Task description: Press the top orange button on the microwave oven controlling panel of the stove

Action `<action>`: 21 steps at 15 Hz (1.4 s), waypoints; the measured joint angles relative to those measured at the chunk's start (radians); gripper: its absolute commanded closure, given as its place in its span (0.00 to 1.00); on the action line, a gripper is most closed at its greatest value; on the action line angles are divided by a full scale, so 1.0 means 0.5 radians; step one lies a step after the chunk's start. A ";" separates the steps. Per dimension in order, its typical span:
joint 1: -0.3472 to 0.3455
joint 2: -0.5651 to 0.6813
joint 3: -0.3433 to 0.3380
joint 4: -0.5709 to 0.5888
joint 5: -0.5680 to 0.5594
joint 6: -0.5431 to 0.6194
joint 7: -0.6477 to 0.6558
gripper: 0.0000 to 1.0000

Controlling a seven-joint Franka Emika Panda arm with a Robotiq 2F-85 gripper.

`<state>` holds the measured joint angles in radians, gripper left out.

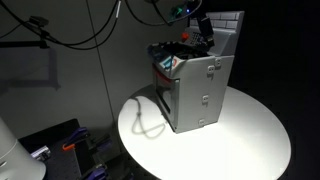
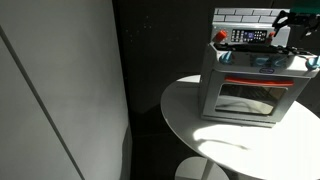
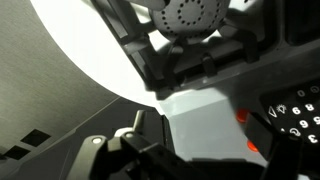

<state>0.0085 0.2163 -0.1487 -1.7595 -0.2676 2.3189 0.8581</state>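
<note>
A grey toy stove (image 1: 203,95) (image 2: 248,90) stands on a round white table (image 1: 250,140) (image 2: 195,125). Its dark control panel (image 2: 247,37) (image 3: 297,112) with white symbols stands upright at the back of the stove top. In the wrist view two orange buttons sit at the panel's left edge, the top one (image 3: 241,116) above the lower one (image 3: 252,146). My gripper (image 1: 200,35) (image 2: 290,25) (image 3: 210,150) hovers close over the stove top by the panel. Its fingers look apart and hold nothing. The right finger lies just beside the orange buttons.
A black burner grate (image 3: 180,40) sits on the stove top. The white tiled backsplash (image 2: 245,14) rises behind the panel. Cables (image 1: 70,35) hang at the back. Dark surroundings lie beyond the table rim.
</note>
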 measured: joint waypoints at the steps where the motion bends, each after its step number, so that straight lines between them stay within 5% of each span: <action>1: 0.000 0.013 0.000 0.013 0.000 0.006 0.000 0.00; 15: 0.000 0.119 -0.009 0.137 0.007 0.017 -0.009 0.00; 21: -0.011 -0.032 0.001 0.041 0.124 -0.096 -0.267 0.00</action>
<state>0.0031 0.2003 -0.1481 -1.7392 -0.2056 2.2708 0.7247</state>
